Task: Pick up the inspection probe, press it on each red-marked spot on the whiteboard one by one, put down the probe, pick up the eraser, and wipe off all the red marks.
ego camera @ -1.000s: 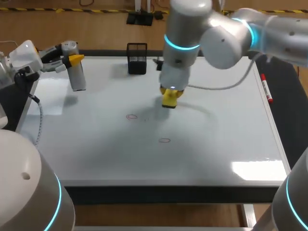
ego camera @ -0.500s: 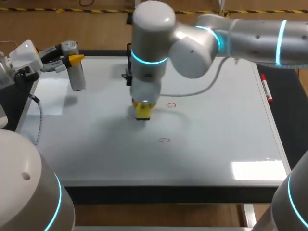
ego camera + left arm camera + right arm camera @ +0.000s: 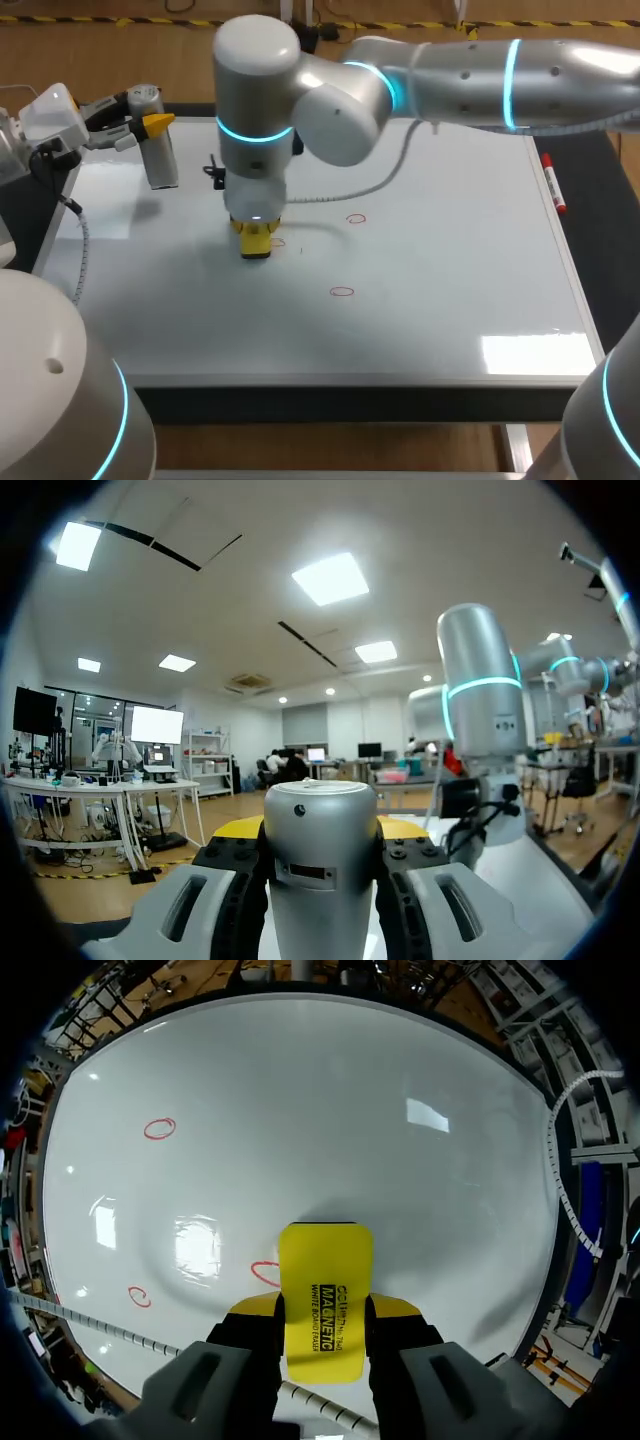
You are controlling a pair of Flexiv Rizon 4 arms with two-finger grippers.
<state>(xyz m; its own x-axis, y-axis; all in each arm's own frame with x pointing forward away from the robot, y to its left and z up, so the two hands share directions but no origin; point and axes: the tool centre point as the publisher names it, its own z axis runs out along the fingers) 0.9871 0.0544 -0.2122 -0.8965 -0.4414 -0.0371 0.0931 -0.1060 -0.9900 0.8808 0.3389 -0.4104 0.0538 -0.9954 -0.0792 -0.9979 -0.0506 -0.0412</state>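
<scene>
Right gripper [image 3: 255,230] comes in from the frame's right to left of centre on the whiteboard [image 3: 450,300]. Its jaws are closed on the yellow eraser [image 3: 323,1290], which partly covers one red mark [image 3: 262,1273], while a second mark [image 3: 356,218] sits near centre and a third mark [image 3: 342,292] lies below it. Left gripper [image 3: 320,830] is at the upper left of the head view by the board's corner, jaws clamped on the silver probe [image 3: 162,160].
</scene>
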